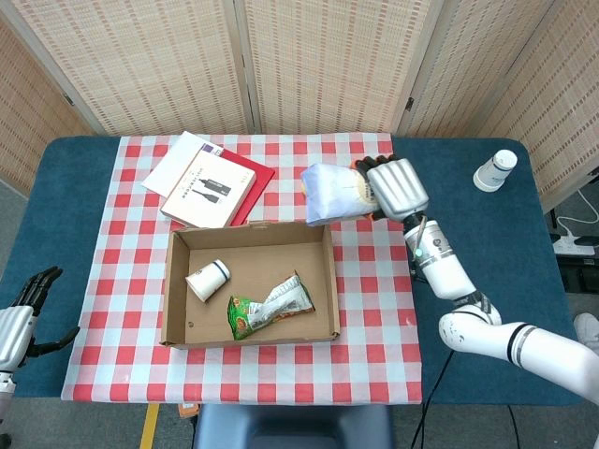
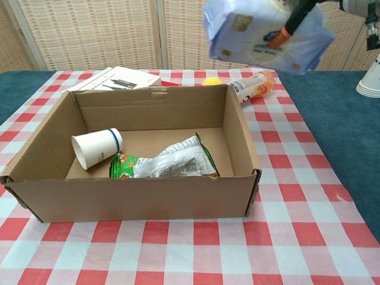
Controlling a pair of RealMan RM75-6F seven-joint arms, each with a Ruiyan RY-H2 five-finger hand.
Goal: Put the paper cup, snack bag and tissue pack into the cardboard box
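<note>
My right hand [image 1: 397, 187] holds the pale blue tissue pack [image 1: 333, 195] in the air, above the far right corner of the open cardboard box [image 1: 182, 327]. In the chest view the tissue pack [image 2: 255, 32] hangs high over the box's far right wall [image 2: 236, 127], with the fingers and part of the wrist [image 2: 295, 15] showing at the top right. A white paper cup [image 1: 207, 278] with a blue band lies on its side in the box, next to a green and silver snack bag [image 1: 270, 307]. My left hand [image 1: 21, 313] rests open at the table's left edge.
An orange drink bottle [image 2: 254, 84] and a yellow ball [image 2: 211, 81] lie behind the box. A book on papers and a red folder [image 1: 208, 184] sits at the back left. Stacked white cups [image 1: 494, 170] stand on the blue cloth at far right.
</note>
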